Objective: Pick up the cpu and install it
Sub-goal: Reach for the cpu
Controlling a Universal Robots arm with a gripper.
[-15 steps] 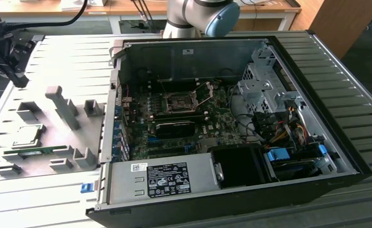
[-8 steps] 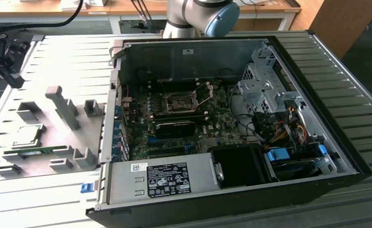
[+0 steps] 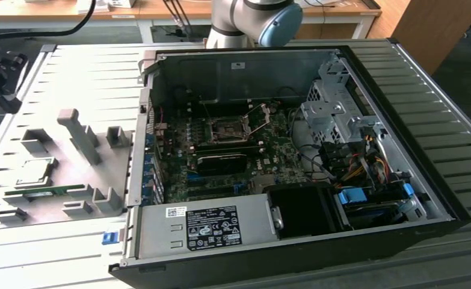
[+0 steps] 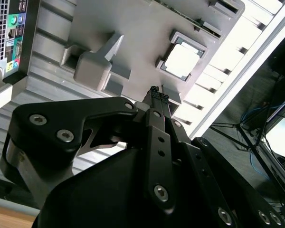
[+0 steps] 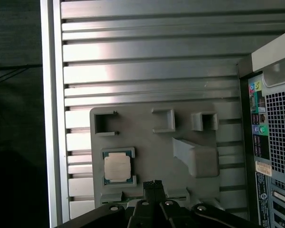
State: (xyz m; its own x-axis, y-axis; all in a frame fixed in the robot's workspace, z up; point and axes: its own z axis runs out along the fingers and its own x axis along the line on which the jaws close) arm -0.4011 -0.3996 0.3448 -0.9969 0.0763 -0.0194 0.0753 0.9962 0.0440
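The hand (image 4: pixel 157 96) is seen with its black fingertips pressed together and nothing held between them, poised over the edge of a grey tray (image 5: pixel 147 142). Near the tips, and apart from them, the cpu (image 5: pixel 117 166) is laid flat in a square recess of that tray, its pale silvery lid turned upward within a bluish-green border. As it is square, no long axis can be told. The tray is rested on the ribbed metal desk (image 5: pixel 147 61). Farther off, an open computer case (image 3: pixel 235 75) is set beside the tray, and a black-and-white label (image 3: pixel 213 229) is borne on it, its print too small to be made out.

Exterior view over case (image 3: pixel 243 78), both wrist views past claw (image 5: pixel 153 183) onto tray (image 5: pixel 147 142)
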